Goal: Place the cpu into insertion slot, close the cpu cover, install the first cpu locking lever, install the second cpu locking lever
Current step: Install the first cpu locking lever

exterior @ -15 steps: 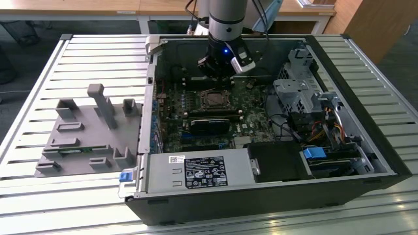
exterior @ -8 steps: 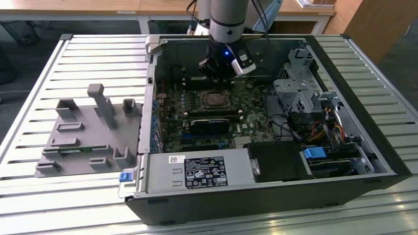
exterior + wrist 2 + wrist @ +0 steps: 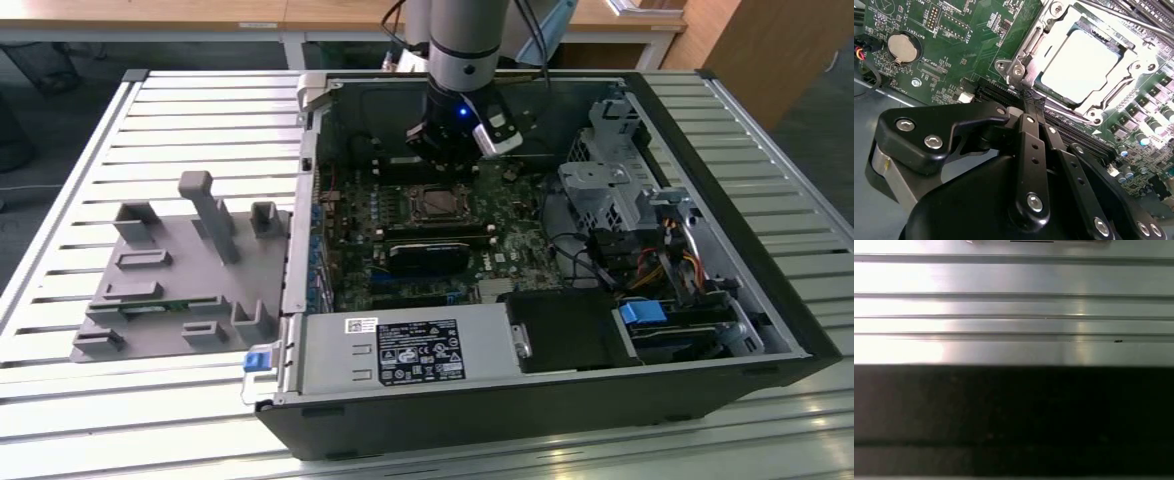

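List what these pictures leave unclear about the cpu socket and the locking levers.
- Exterior view: the insertion slot is too small to tell the cpu from the cpu cover or to see any lever.
- Second wrist view: the gripper hides the near edge of the cpu cover; whether the levers are latched is unclear.
- Second wrist view: glare washes out the cpu.
- First wrist view: metal slats and a dark band.

Silvery cpu (image 3: 1080, 66); green circuit board (image 3: 969, 45); black fingers (image 3: 1035, 102).

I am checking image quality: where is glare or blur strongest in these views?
Second wrist view: the cpu face is washed out by glare, and the near pincer is soft. First wrist view: bright reflections on metal slats. Exterior view: even light.
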Robot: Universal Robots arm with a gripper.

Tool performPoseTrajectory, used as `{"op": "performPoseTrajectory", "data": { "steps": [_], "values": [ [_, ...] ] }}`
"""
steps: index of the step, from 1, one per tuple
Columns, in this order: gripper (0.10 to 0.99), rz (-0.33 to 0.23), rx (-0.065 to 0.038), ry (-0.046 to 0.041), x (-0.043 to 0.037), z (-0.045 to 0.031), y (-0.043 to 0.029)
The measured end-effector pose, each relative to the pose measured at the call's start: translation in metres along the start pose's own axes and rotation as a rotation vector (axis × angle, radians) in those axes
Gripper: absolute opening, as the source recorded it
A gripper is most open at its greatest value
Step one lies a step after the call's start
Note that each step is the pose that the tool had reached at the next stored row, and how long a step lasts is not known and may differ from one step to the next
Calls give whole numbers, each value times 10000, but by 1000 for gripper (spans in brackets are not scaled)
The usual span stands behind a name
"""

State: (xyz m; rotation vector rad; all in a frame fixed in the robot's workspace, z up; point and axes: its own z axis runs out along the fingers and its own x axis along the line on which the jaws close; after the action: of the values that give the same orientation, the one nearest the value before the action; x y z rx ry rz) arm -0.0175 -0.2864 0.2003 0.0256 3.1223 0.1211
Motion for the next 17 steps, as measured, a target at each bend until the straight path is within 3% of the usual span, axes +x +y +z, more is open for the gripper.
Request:
{"op": "performPoseTrajectory", "data": {
  "steps": [11,17],
  "values": [
    [118,0,-1,-3,-6,-5,1],
    [118,-4,195,-5,-6,5,1]
  ]
}}
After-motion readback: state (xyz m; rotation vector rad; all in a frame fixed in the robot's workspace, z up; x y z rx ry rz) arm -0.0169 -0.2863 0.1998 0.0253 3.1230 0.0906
